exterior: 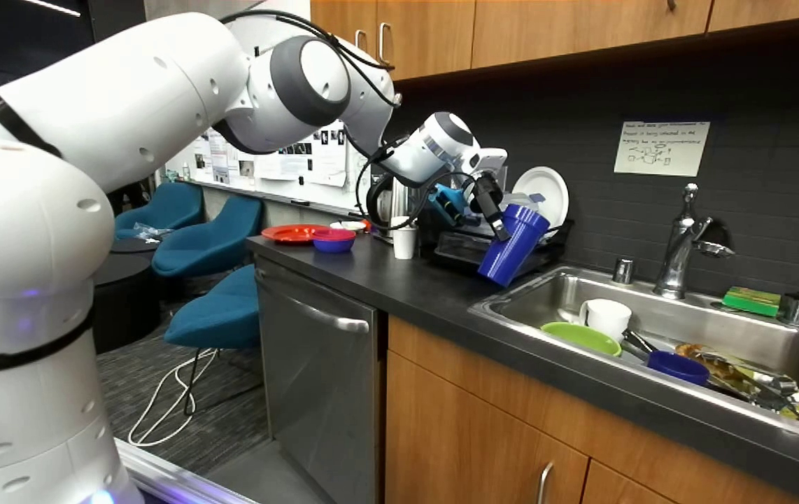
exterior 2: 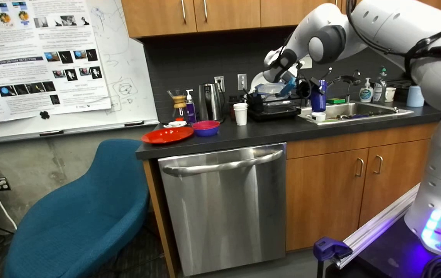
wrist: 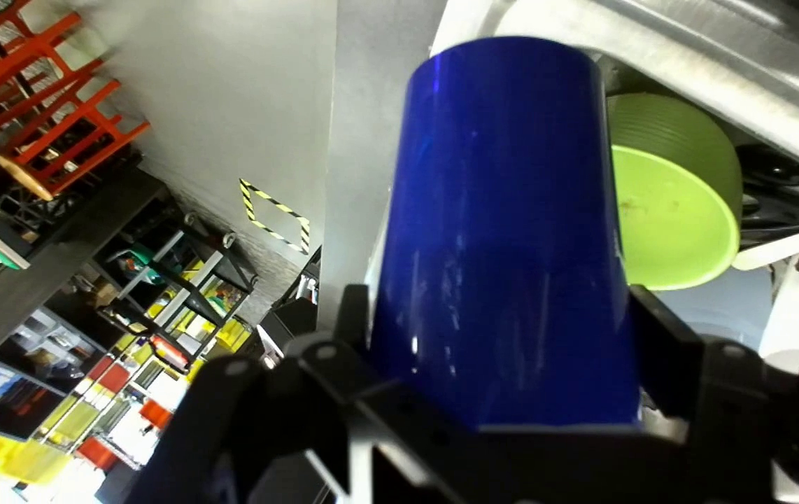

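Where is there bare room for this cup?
Widest: the counter in front of the white cups and dish rack, down to the edge above the dishwasher. A narrower strip runs between the sink and the counter edge. Crowded: inside the sink, with bowls, mug and utensils; the dish rack beside the blue cup; around the red plate.

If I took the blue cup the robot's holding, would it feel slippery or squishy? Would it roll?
The blue cup looks smooth and shiny, so it might be slippery. Its sides look undented in the gripper, so it's probably stiff. Its body is round, so lying down it could roll.
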Available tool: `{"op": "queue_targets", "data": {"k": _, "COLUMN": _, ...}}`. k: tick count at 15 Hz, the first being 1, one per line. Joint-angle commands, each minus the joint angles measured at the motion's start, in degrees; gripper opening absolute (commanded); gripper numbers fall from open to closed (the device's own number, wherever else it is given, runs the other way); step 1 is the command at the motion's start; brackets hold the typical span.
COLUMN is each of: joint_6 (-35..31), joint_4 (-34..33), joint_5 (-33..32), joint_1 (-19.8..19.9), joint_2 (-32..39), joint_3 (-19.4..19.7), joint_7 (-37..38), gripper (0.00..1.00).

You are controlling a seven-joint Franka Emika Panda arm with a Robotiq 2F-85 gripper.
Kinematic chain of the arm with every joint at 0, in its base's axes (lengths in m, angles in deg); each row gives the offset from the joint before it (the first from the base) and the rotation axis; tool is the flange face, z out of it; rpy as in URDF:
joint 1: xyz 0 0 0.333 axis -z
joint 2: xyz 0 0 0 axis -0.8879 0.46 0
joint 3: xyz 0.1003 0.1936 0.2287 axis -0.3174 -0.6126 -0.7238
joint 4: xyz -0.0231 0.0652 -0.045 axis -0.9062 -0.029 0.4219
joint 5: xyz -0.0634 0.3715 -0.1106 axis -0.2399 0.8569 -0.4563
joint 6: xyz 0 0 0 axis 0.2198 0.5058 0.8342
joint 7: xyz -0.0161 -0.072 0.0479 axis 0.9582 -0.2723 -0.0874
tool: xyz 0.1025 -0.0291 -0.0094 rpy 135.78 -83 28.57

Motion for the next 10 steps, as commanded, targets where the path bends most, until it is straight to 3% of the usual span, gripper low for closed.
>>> {"op": "queue_targets", "data": {"k": 1, "joint_6": 2.0, "joint_4": -6.9, "joint_5": 0.7, "joint_1": 0.7, "joint_2": 4.8, "joint_3": -0.1, "joint_7": 0.3, "gripper": 0.6}}
{"op": "queue_targets", "data": {"k": 10, "joint_6": 7.5, "joint_4": -14.1, "joint_5": 5.2, "joint_1": 1.7, "joint_2": 8.8, "joint_3": -2.3, "joint_7": 1.5, "gripper": 0.6}}
